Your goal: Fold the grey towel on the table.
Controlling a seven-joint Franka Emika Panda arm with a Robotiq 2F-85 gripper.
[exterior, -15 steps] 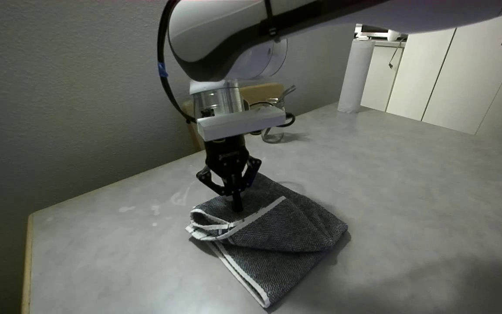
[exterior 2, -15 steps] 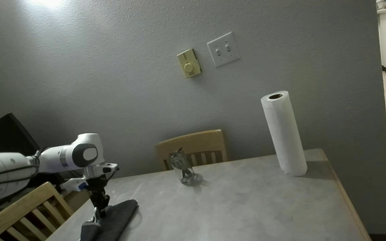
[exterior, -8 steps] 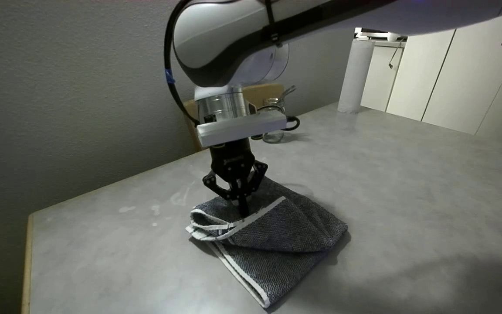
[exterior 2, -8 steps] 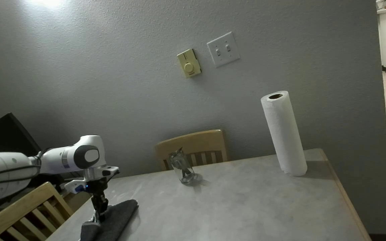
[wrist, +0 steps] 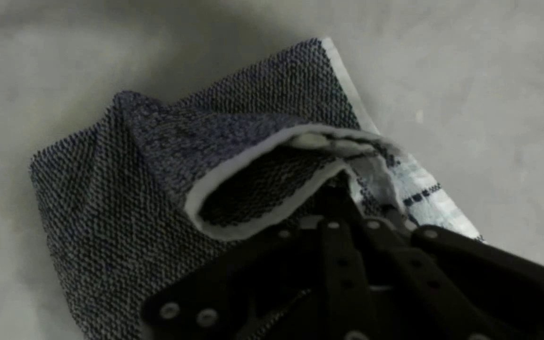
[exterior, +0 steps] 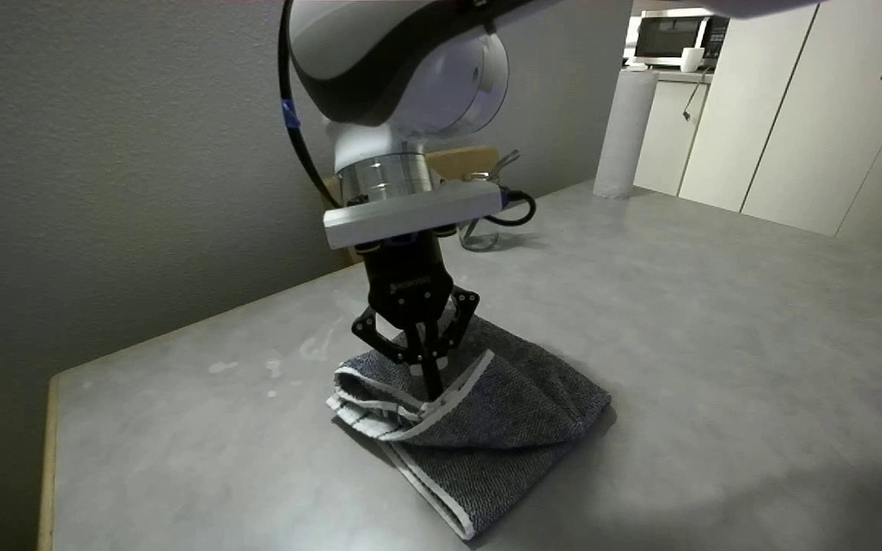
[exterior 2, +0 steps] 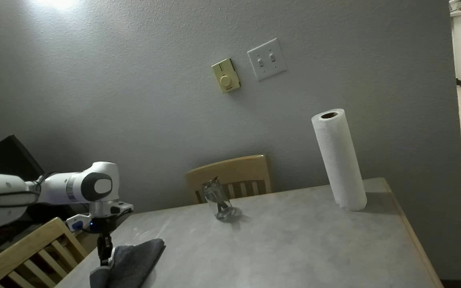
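On the desk point(exterior: 678, 321), we have the dark grey terry towel point(exterior: 517, 405) lying folded, its white-hemmed upper flap curled open; our fingers point(exterior: 430, 379) are together, pointing down beside that hem, and a paper towel roll point(exterior 2: 339, 160) stands well apart.

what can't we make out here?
Whether the gripper pinches cloth: its shut jaws hide any between, in an exterior view.
Grey towel: cut off by the picture's bottom edge in an exterior view; partly behind the gripper in the wrist view.
Glass jar: middle hidden by the white bar in an exterior view.
Arm: cut off by the top edge in an exterior view.
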